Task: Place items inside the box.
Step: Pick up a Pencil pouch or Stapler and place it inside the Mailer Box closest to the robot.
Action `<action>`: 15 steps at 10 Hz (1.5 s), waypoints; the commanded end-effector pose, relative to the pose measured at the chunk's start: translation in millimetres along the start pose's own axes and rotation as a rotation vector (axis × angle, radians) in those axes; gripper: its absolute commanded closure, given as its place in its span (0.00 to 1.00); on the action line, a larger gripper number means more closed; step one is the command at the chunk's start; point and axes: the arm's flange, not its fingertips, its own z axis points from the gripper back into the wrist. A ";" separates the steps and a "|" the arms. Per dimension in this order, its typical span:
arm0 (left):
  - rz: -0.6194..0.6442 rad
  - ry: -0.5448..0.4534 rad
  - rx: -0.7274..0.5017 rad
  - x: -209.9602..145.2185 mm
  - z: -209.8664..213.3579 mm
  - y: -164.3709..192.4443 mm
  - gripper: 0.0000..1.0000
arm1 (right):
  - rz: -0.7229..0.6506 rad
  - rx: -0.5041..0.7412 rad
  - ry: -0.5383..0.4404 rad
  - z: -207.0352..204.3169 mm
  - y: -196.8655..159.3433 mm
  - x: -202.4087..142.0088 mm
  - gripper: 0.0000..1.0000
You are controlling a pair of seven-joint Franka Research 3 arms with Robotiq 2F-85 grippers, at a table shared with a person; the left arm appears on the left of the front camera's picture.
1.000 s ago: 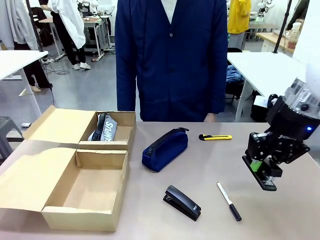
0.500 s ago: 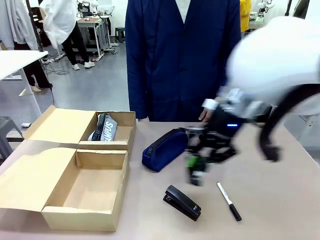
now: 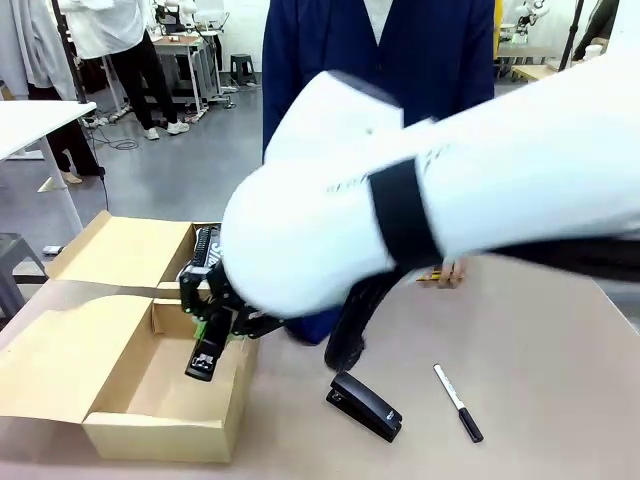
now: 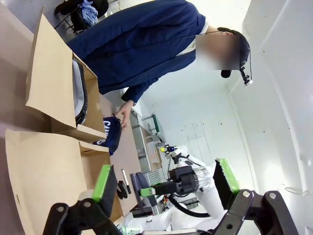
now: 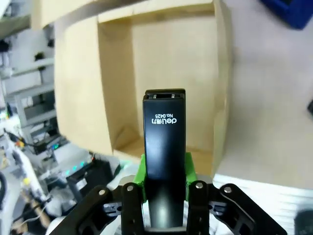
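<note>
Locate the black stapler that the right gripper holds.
Front view, left of centre: the black stapler, clamped in the right gripper, hangs tilted over the right side of the nearer open cardboard box, above its floor.

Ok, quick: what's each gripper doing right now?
Left gripper: open, holding nothing.
Right gripper: shut on a black stapler, above the open box.

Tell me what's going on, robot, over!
Right gripper shut on stapler, above open box. Left gripper open, empty. Second stapler, marker on table. Nothing blocking.
</note>
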 end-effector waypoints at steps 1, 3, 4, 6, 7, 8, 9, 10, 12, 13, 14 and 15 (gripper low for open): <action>-0.017 -0.008 -0.020 -2.5 -2.2 -0.7 0.00 | -0.030 -0.071 0.008 -47.1 28.4 23.2 0.69; -0.017 -0.008 -0.020 -2.5 -2.2 -0.7 0.00 | 0.008 -0.031 -0.004 -24.0 -2.7 6.1 0.69; -0.017 -0.008 -0.020 -2.5 -2.2 -0.7 0.00 | 0.008 -0.031 -0.004 -24.0 -2.7 6.1 0.69; -0.017 -0.008 -0.020 -2.5 -2.2 -0.7 0.00 | -0.011 -0.023 0.014 -49.6 -5.4 19.0 0.69; -0.017 -0.008 -0.020 -2.5 -2.2 -0.7 0.00 | -0.021 -0.034 0.028 -57.4 -3.5 20.0 0.69; -0.017 -0.008 -0.020 -2.5 -2.2 -0.7 0.00 | -0.007 -0.046 0.013 -61.0 -1.9 19.3 0.69; -0.017 -0.008 -0.020 -2.5 -2.2 -0.7 0.00 | 0.000 -0.047 0.009 -60.5 -2.4 20.3 0.69; -0.017 -0.008 -0.020 -2.5 -2.2 -0.7 0.00 | -0.011 -0.057 0.003 -61.3 -2.3 21.6 0.69; -0.017 -0.008 -0.020 -2.5 -2.2 -0.7 0.00 | -0.008 -0.041 0.014 -60.1 -4.7 21.9 0.12; -0.017 -0.008 -0.020 -2.5 -2.2 -0.7 0.00 | -0.007 -0.029 0.024 -58.5 -6.0 22.9 0.00; -0.017 -0.008 -0.020 -2.5 -2.2 -0.7 0.00 | -0.003 -0.026 0.025 -58.3 -6.4 22.7 0.00; -0.017 -0.008 -0.020 -2.5 -2.2 -0.7 0.00 | 0.004 -0.013 0.034 -59.2 -6.6 22.8 0.00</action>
